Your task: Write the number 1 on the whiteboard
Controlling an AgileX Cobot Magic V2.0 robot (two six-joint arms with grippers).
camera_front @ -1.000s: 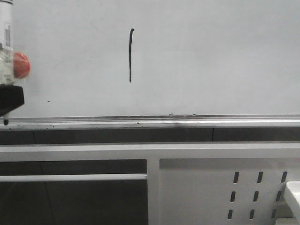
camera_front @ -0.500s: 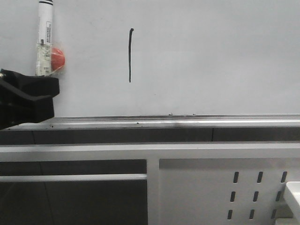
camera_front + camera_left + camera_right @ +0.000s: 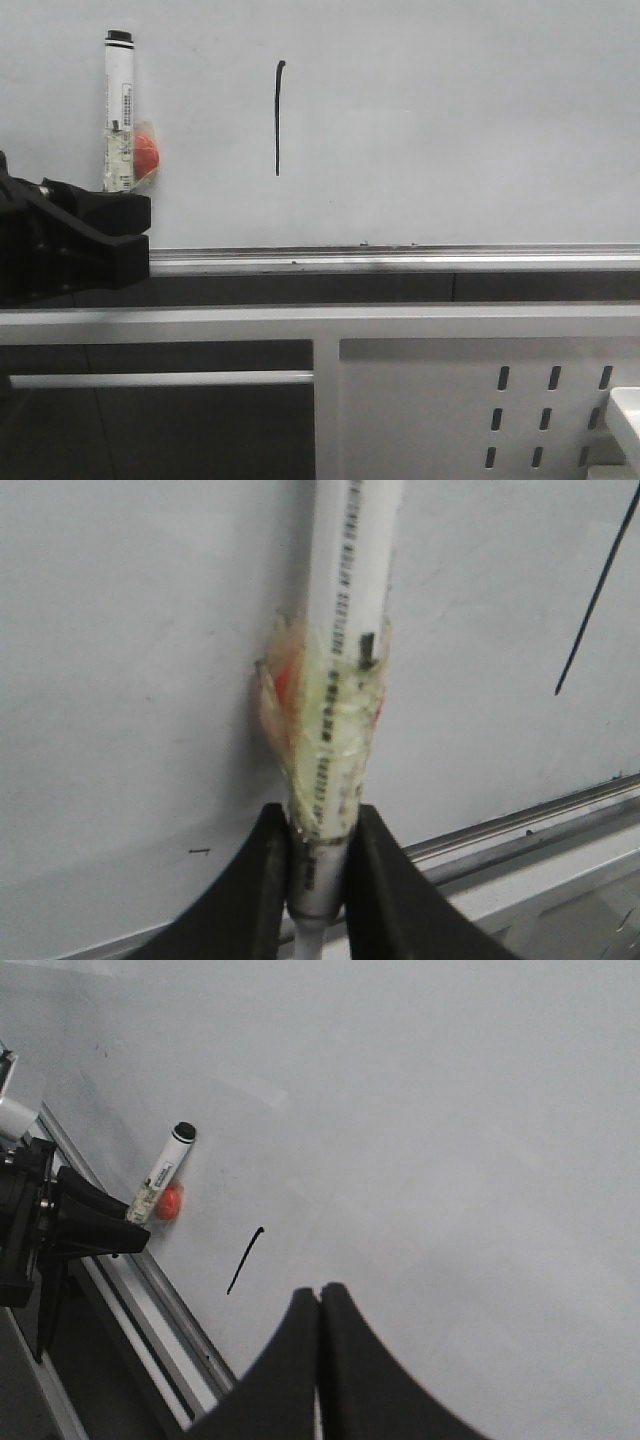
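The left gripper (image 3: pixel 125 225) is closest to us, low at the left side, and its two black fingers (image 3: pixel 262 880) squeeze tight on the bottom of a marker (image 3: pixel 119 110). The marker stands straight up, with its black cap end on top. Clear tape is wrapped round its middle, and a small red ball (image 3: pixel 146 155) sticks to it there. The right gripper (image 3: pixel 320 1310) is empty, with its fingers pressed together and nothing between them. It hangs in front of the board, apart from it. Behind the left gripper runs the silver rail (image 3: pixel 400 258), and above that is the whiteboard (image 3: pixel 450 120). The 1 (image 3: pixel 278 118) is on the board already, a thin black line with a tiny hook on top. It sits up high, a little left of the middle and to the right of the marker. So the writing looks done. The job now is probably to take the marker away. To do that well, keep the squeeze firm so the marker does not slip, and keep it off the board so it leaves no extra mark near the 1.
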